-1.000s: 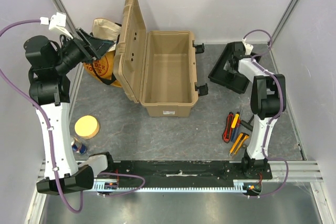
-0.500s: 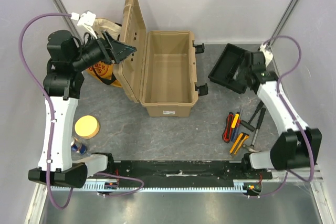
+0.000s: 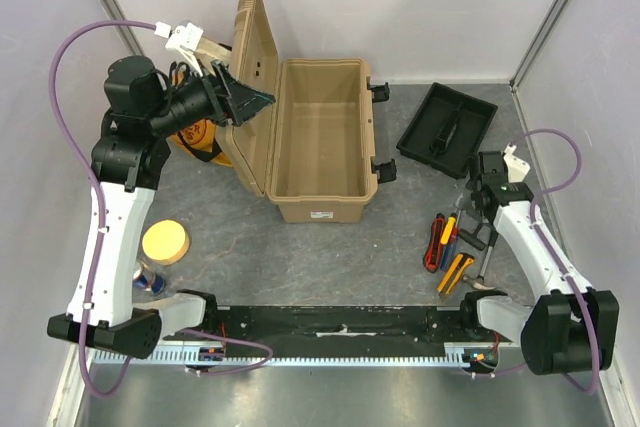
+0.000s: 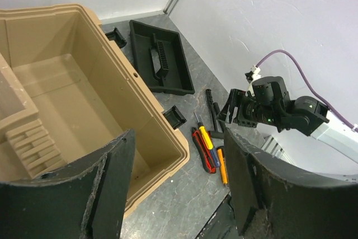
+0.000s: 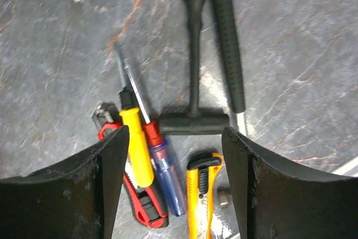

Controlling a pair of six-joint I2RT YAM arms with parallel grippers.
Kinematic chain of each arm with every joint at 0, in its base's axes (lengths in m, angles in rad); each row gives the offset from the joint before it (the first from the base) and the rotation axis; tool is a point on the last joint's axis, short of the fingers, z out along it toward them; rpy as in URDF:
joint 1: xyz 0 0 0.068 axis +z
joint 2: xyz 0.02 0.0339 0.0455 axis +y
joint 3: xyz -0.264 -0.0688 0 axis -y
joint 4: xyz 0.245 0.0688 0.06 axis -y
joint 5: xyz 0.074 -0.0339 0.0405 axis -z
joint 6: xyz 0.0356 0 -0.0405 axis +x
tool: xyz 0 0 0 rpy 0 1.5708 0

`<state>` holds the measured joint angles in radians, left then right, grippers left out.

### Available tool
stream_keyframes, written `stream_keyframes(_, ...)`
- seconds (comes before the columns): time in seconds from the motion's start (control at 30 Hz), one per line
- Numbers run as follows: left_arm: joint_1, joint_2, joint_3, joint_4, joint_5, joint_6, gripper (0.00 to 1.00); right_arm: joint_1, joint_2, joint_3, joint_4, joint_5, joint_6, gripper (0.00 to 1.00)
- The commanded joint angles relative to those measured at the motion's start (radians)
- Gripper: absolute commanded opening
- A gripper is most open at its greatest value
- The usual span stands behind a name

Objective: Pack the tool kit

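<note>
The tan toolbox (image 3: 320, 137) stands open and empty, with its lid (image 3: 255, 87) up on the left. It also shows in the left wrist view (image 4: 84, 88). The black inner tray (image 3: 447, 129) lies on the table to its right and shows in the left wrist view (image 4: 159, 57). The hand tools (image 3: 447, 247) lie in a group at the near right. My right gripper (image 3: 480, 212) hangs open and empty above them (image 5: 174, 138). Below it are a yellow screwdriver (image 5: 136, 149), a yellow knife (image 5: 201, 194) and a black T-handle tool (image 5: 193, 121). My left gripper (image 3: 250, 102) is open and empty, high over the lid (image 4: 180, 160).
An orange-yellow cloth bag (image 3: 190, 132) lies behind the lid at the left. A round wooden disc (image 3: 165, 242) and a small can (image 3: 150, 277) sit at the near left. A black-handled hammer (image 5: 226, 43) lies beside the tools. A black rail (image 3: 340, 322) runs along the near edge.
My right gripper has moved from the black tray toward the near edge and now hangs over the hand tools. My left gripper has swung right, over the toolbox lid.
</note>
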<state>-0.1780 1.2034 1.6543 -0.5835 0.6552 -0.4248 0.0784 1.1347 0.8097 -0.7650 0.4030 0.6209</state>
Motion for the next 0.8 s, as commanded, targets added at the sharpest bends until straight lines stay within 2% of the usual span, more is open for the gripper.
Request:
stream_keyframes(0.0, -0.032, -0.004, 0.03, -0.018, -0.031, 0.017, 0.7, -0.046, -0.012, -0.01, 0.006, 0.134, 0.026, 0.76)
stream_keyframes(0.13, -0.051, -0.001, 0.032, -0.018, -0.032, 0.004, 0.7, -0.138, -0.021, -0.047, 0.084, 0.082, -0.003, 0.81)
stream_keyframes(0.33, -0.055, -0.016, 0.022, -0.022, -0.048, 0.006, 0.7, -0.273, 0.057, -0.072, 0.182, -0.059, -0.049, 0.78)
stream_keyframes(0.6, -0.075, -0.007, 0.018, -0.045, -0.066, 0.018, 0.7, -0.293, 0.132, -0.024, 0.207, -0.102, -0.098, 0.58)
stream_keyframes(0.7, -0.092, 0.007, 0.056, -0.075, -0.071, 0.035, 0.7, -0.296, 0.169, 0.014, 0.162, -0.127, -0.105, 0.47)
stream_keyframes(0.77, -0.1, 0.004, 0.053, -0.076, -0.08, 0.047, 0.7, -0.295, 0.192, 0.042, 0.126, -0.115, -0.112, 0.44)
